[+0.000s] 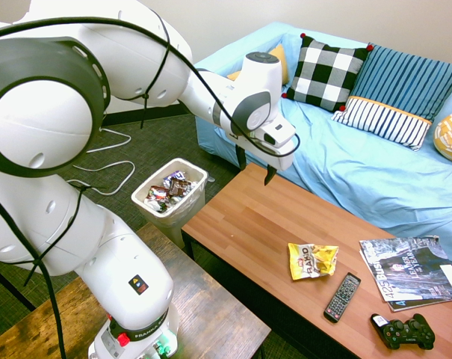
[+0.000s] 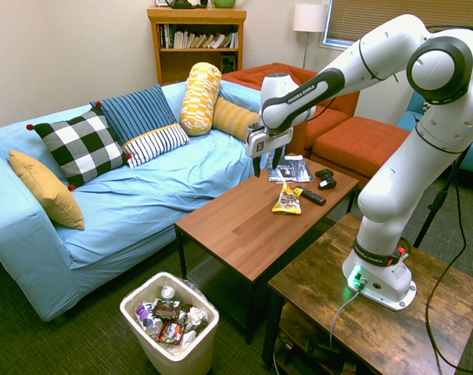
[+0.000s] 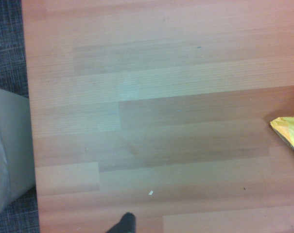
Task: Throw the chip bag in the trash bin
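The coffee table (image 1: 249, 224) has a smooth, plank-patterned wood top with a soft sheen; the bench (image 1: 188, 299) under the arm is darker wood with rough-looking, mottled grain. The chip bag (image 1: 312, 261) is thin, crinkled and slightly shiny. The trash bin (image 2: 208, 340) looks like smooth pale plastic. Wrinkled light-blue cloth covers the sofa (image 2: 134, 203); the magazines (image 1: 412, 271) are glossy paper, the game controller (image 1: 403, 331) dark plastic
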Robot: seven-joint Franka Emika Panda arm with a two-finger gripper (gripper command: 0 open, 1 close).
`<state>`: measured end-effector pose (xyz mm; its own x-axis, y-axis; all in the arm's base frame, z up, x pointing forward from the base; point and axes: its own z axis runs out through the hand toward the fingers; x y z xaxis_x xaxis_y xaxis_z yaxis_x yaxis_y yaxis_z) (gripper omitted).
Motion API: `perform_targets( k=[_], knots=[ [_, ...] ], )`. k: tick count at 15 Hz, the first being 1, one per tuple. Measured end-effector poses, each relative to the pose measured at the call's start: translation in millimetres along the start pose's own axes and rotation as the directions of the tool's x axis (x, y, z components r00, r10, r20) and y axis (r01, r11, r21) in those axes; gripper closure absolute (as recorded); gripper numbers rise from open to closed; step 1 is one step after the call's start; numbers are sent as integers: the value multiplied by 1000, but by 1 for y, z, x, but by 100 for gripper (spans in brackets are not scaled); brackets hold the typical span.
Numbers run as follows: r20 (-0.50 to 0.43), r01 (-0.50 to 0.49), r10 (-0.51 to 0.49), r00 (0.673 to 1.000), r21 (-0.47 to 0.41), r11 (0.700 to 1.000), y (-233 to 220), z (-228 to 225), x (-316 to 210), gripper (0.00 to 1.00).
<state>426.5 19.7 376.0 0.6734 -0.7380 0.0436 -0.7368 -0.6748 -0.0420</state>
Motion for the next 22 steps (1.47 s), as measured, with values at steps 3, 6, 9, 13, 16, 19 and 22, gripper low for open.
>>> perform_targets(
  k=[3, 6, 9, 13, 16, 19, 22],
  knots=[
    [-4, -25, 25, 1000, -14, 1000, -1, 1, 3, 0],
    [-33, -104, 103, 994, -52, 993, 6, 17, 32, 0],
    [-50, -212, 208, 977, -82, 974, 33, 57, 87, 0],
    [-61, -321, 316, 947, -110, 941, 56, 109, 156, 0],
    [-37, -374, 373, 927, -148, 916, 61, 154, 191, 0],
    [-22, -417, 420, 907, -178, 891, 68, 190, 212, 0],
    [-18, -454, 459, 888, -192, 870, 77, 212, 230, 0]
  ],
)
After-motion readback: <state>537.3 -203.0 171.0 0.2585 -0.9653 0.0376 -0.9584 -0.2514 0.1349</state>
